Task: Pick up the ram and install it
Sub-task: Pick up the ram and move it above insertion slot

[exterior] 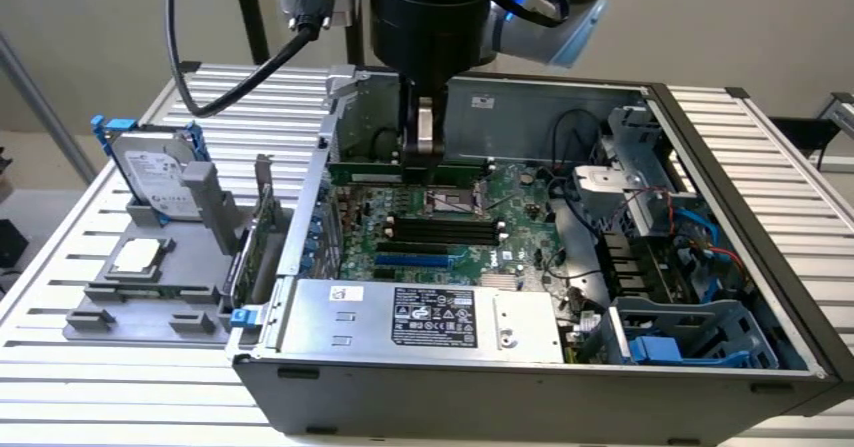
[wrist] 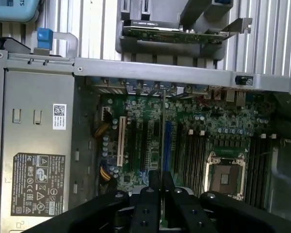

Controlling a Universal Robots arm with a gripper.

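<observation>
Long, thin green circuit-board ram [exterior: 367, 173] gripped in the dark metal hand [exterior: 424, 162]

The hand is closed on the ram's middle and holds it level at the 12 o'clock edge of the green motherboard [exterior: 441, 237], inside the open grey metal computer case [exterior: 534, 387]. In the exterior view, a silver hard drive [exterior: 154, 172] with blue rails stands at the case's 9 o'clock on the slatted metal bench [exterior: 120, 407].

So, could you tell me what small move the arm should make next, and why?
Probably a slight sideways nudge toward the processor socket. The claw is shut on the memory stick, whose edge runs parallel to the dark slots but seems to lie over the blue slot.
</observation>
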